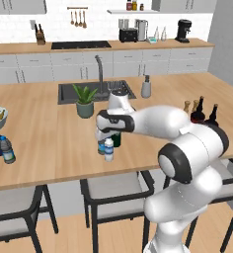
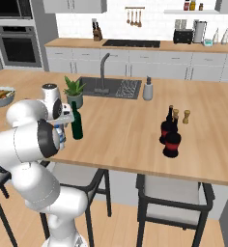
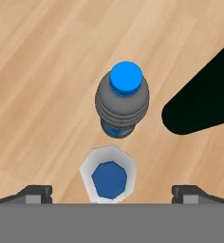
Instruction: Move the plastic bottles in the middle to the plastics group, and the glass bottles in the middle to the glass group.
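Your arm reaches forward and left over the wooden surface (image 1: pixel 49 143), wrist bent down, with the end effector (image 3: pixel 111 192) pointing straight down, jaws spread wide and holding nothing. Directly beneath it stand the two plastic bottles, upright, long axes vertical: the blue-capped bottle (image 3: pixel 122 99) and the white-capped bottle (image 1: pixel 109 149), just beside each other. The green wine bottle (image 2: pixel 77 121) stands upright close behind them. Bare wood lies open toward the plastics group (image 1: pixel 3 146) at the left edge and the glass group (image 2: pixel 170 134) on the right.
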{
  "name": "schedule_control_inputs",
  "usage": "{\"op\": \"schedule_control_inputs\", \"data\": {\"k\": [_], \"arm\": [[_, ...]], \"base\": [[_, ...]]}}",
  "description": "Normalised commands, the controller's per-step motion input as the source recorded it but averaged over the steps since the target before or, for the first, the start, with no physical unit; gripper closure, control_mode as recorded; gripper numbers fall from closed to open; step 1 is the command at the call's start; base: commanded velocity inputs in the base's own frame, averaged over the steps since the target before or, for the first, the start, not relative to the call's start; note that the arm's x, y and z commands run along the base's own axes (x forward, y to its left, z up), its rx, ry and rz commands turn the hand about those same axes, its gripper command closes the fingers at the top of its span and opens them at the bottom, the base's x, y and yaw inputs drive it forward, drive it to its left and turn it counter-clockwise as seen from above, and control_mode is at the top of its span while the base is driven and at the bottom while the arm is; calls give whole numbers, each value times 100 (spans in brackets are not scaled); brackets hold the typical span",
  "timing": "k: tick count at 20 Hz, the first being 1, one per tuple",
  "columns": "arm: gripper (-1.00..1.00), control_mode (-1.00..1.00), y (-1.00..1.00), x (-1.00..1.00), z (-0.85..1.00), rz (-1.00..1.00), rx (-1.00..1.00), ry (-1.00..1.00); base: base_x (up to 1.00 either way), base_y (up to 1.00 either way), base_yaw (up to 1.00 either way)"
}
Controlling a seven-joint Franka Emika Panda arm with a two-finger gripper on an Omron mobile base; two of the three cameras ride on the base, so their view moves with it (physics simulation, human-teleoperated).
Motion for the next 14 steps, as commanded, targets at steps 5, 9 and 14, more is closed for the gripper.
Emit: {"op": "schedule_control_inputs", "data": {"k": [5, 9, 14], "arm": [[-100, -100, 1, 2, -15, 0, 0, 3], [-100, -100, 0, 3, -21, 0, 0, 5], [-100, -100, 5, 1, -16, 0, 0, 1]], "base": [[0, 0, 0], [0, 0, 0], [0, 0, 0]]}}
